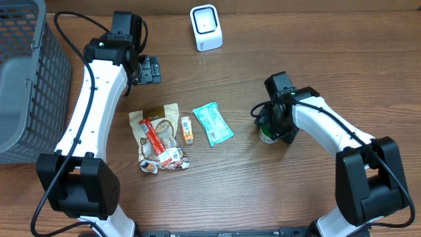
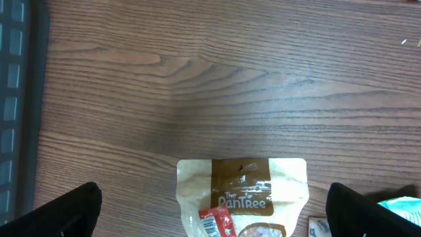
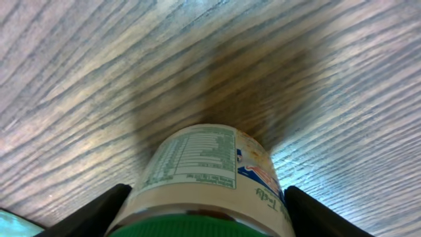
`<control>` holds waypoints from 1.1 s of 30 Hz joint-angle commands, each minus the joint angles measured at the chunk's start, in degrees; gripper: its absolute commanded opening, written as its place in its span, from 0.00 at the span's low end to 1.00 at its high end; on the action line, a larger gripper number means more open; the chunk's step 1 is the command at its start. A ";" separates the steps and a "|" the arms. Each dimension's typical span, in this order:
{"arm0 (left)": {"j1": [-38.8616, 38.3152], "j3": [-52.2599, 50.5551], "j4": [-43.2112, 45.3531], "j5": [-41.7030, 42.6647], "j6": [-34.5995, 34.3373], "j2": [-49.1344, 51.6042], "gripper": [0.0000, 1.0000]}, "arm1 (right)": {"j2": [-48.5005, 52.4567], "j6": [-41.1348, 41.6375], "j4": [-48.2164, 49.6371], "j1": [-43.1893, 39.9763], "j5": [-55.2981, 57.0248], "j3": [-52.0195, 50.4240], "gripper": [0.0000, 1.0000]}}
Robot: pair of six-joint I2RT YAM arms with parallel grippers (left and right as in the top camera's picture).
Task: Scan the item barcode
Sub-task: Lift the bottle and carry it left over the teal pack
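A green-lidded jar (image 3: 204, 164) stands upright on the counter's (image 1: 316, 52) right half, directly beneath the right claw (image 3: 210, 212). Its fingers flank the jar, but whether they clamp it is unclear. The left claw (image 1: 150, 70), fingers apart, hangs well away.

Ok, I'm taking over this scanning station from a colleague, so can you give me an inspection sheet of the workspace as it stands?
Surface: wooden table, no spills seen.
Job's things: white scanner upright at the far edge; green-lidded bottle standing between the right gripper's fingers.
Clutter: PanTree pouch, small bar, teal packet and red packet, grouped mid-table.
Grippers: left gripper open and empty; right gripper straddles the bottle, grip unclear.
Cables: black cables run along both arms, none lying on the items.
Surroundings: grey mesh basket at the left edge.
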 commanded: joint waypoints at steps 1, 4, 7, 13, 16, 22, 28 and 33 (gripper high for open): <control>-0.11 0.90 0.04 -0.74 -0.20 -0.87 1.00 | 0.48 0.15 0.39 0.28 0.74 -0.44 0.70; -0.11 0.90 0.04 -0.74 -0.20 -0.87 1.00 | 0.48 0.09 0.15 0.28 0.28 -0.44 0.65; -0.11 0.90 0.04 -0.74 -0.20 -0.87 1.00 | 0.46 -0.20 -0.55 0.00 -1.90 -0.31 0.65; -0.11 0.90 0.04 -0.76 -0.20 -0.87 1.00 | 0.46 -0.55 -3.15 -2.75 -10.73 2.25 0.64; -0.11 0.90 0.04 -0.74 -0.20 -0.87 1.00 | 0.46 -0.50 -2.93 -3.65 -16.24 3.06 0.64; -0.11 0.90 0.04 -0.74 -0.20 -0.87 1.00 | 0.46 -0.09 -0.20 -3.65 -27.74 3.10 0.61; -0.11 0.90 0.04 -0.74 -0.20 -0.87 1.00 | 0.46 0.09 1.46 -3.65 -41.11 3.10 0.53; -0.11 0.90 0.04 -0.74 -0.20 -0.87 1.00 | 0.46 6.64 2.29 -3.65 -49.22 3.08 0.44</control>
